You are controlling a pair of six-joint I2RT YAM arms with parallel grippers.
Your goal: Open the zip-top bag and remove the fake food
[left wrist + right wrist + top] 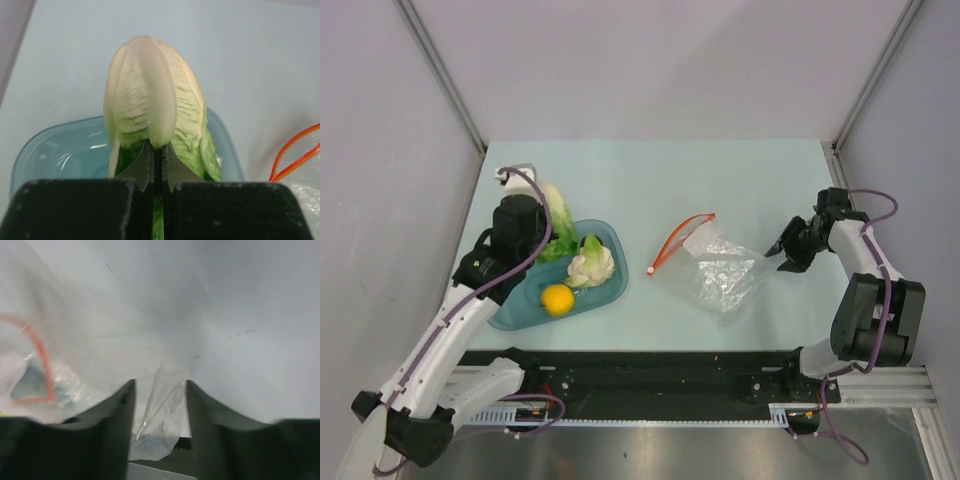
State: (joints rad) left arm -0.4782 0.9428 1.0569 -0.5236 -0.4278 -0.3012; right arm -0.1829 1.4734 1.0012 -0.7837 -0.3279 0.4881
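The pale worktop [720, 170] carries everything. On its left side sits the teal tray [607, 290]. Right of the tray, lying apart from it, is the zip-top bag [725, 275], crumpled, with its red-orange zip strip [677, 243] at the far-left edge, the two halves parted into a loop.

The lettuce [150, 95] is at the tray's far-left rim with its pale tip pointing away over the worktop. The left hand [157, 152] is clamped tight on the lettuce's green base, though I cannot tell whether the lettuce rests on the tray or hangs above it.

The white cauliflower [592, 265] lies in the right part of the tray. The round yellow-orange fruit [557, 298] lies just near-left of it.

The right hand [157, 385] is at the bag's right corner. Its fingers stand apart with a fold of clear plastic between them.
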